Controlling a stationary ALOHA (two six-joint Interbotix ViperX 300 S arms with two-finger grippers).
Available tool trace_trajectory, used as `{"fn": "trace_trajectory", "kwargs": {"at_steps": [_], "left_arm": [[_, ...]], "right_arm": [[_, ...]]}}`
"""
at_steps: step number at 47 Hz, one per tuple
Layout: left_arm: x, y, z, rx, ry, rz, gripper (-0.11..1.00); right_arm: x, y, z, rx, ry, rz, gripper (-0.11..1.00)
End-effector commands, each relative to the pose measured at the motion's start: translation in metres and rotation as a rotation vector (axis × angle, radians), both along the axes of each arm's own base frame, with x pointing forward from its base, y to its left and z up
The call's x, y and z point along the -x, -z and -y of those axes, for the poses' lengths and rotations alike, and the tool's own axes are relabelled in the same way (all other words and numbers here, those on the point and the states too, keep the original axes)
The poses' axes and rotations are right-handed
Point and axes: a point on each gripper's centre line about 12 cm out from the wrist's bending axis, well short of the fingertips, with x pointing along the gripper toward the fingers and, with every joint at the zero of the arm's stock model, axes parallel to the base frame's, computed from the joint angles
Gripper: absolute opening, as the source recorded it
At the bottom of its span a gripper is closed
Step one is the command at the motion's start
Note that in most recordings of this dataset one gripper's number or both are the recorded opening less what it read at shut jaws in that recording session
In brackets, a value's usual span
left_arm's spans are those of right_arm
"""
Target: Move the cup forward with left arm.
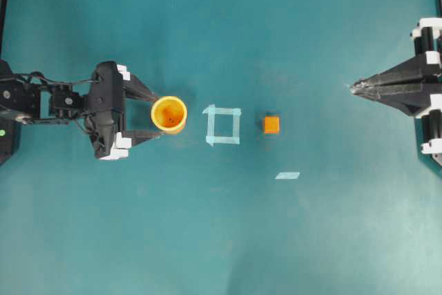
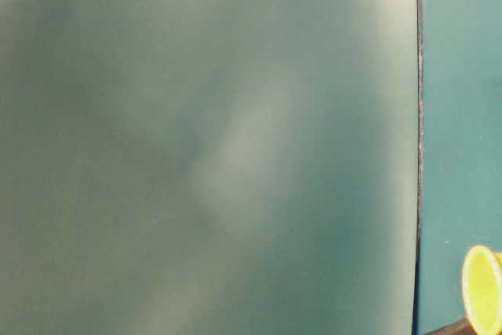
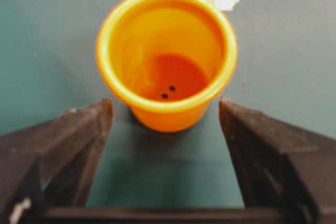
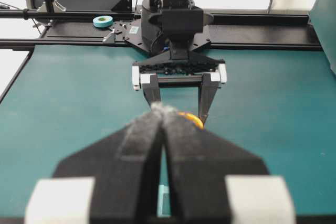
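Note:
The yellow-orange cup (image 1: 169, 114) stands upright on the teal table, left of centre. My left gripper (image 1: 156, 115) is open, its two black fingertips flanking the cup's left side without pressing it. In the left wrist view the cup (image 3: 167, 56) sits just past the fingertips, and the left gripper (image 3: 165, 109) holds nothing. A sliver of the cup (image 2: 481, 288) shows in the table-level view. My right gripper (image 1: 353, 88) rests shut at the far right, empty. In the right wrist view the shut right gripper (image 4: 163, 109) hides most of the cup (image 4: 193, 119).
A pale tape square (image 1: 223, 125) lies just right of the cup. A small orange cube (image 1: 271, 124) sits beyond it, and a loose tape strip (image 1: 287, 175) lies lower right. The table-level view is mostly filled by a blurred grey surface.

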Motion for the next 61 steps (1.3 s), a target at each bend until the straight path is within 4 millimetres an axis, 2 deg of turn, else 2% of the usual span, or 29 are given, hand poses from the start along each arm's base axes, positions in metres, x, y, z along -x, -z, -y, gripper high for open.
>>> {"fn": "trace_trajectory", "kwargs": {"at_steps": [1,27,38,48,54,61], "left_arm": [[-0.008,-0.006,-0.003,-0.007,-0.006,0.041,0.79],[-0.029,-0.006,-0.002,-0.019,0.005,0.142,0.79],[-0.036,0.002,0.005,-0.018,0.029,0.128,0.78],[-0.034,0.003,0.01,-0.017,0.046,0.125,0.64],[-0.031,0.003,0.018,-0.016,0.069,0.121,0.64],[-0.03,-0.006,0.027,-0.015,0.097,0.147,0.64]], "right_arm": [[-0.002,-0.012,0.0,-0.003,0.002,0.032,0.0],[-0.002,-0.011,0.0,0.0,0.0,0.017,0.0],[-0.002,-0.01,0.0,0.002,0.002,0.006,0.0],[-0.002,-0.011,0.0,0.002,0.0,0.008,0.0],[-0.002,-0.011,0.0,0.0,0.002,0.006,0.0],[-0.002,-0.01,0.0,0.002,0.002,0.003,0.0]]}}
